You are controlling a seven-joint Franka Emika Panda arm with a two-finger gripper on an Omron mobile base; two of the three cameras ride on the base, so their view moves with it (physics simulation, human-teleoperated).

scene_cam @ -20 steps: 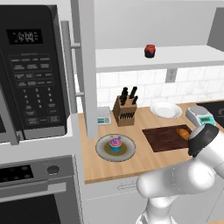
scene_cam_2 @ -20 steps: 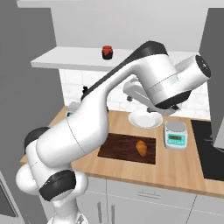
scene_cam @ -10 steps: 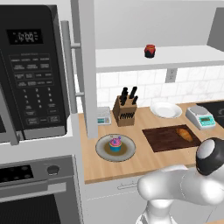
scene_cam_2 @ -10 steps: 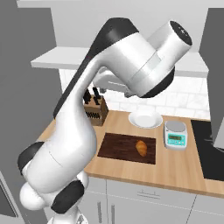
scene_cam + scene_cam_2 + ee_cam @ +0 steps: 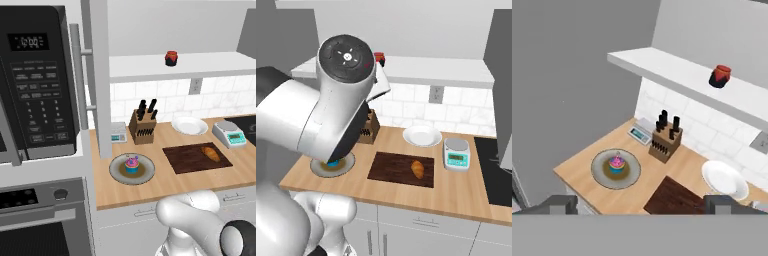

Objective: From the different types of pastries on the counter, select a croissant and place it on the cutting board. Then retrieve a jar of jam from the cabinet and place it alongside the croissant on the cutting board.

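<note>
Left base view shows our croissant (image 5: 210, 153) lying on the right part of the cutting board (image 5: 190, 159), so we judge the first half of the task done. Over the last second our arm has swung up and back from the board: a second ago the wrist hung high above the white plate and the scale, and now the big joint fills the right base view high on the left while the hand looks down on the counter (image 5: 587, 162) from well above. Our gripper (image 5: 640, 206) shows two dark fingertips (image 5: 559, 204) set wide apart with nothing between them, so it stands parted and empty. The jar of jam (image 5: 171, 58) sits upright on the open shelf of the cabinet (image 5: 210, 66), well apart from the board below; in the hand view the same jar (image 5: 720, 76) stands upper right. The cupcake (image 5: 132, 163) rests on its round plate (image 5: 118, 171), untouched, with the knife block (image 5: 142, 126) behind it. We take this retreat as the turn toward the jar: next we must rise and reach forward to the shelf.
</note>
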